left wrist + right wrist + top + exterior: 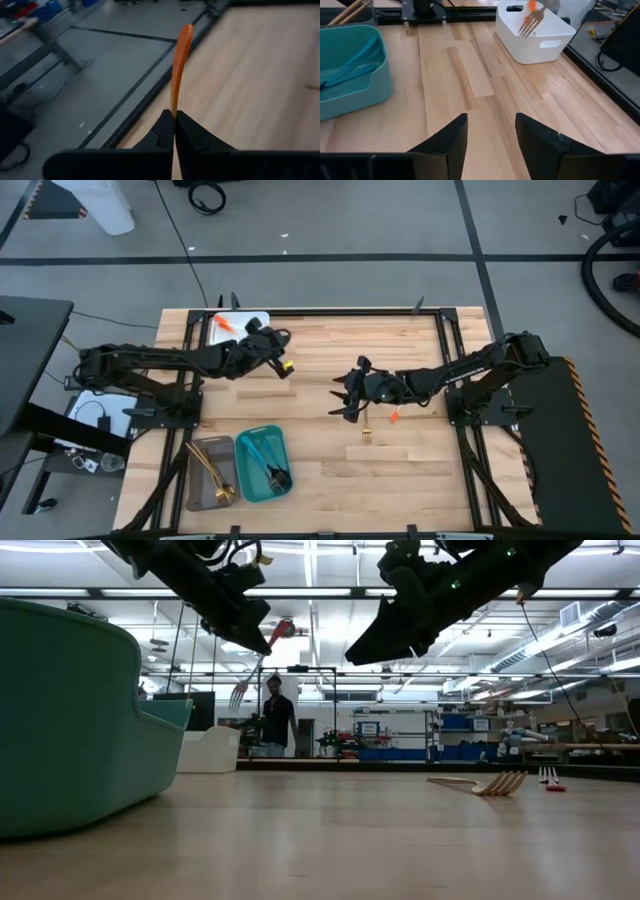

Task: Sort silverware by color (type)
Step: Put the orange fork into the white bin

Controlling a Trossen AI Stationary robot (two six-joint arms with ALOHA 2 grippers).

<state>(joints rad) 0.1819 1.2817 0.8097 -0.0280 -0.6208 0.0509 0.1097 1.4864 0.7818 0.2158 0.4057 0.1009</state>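
Two grippers, left gripper [174,131] clamping orange fork [179,65], right gripper [491,131] parted, empty, no legible writing

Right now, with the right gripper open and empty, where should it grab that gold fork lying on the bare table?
Grip the gold fork across its thin handle, coming straight down from above with the right gripper. It lies flat and alone on the wooden table, so the sides of the handle are probably free for the fingers.
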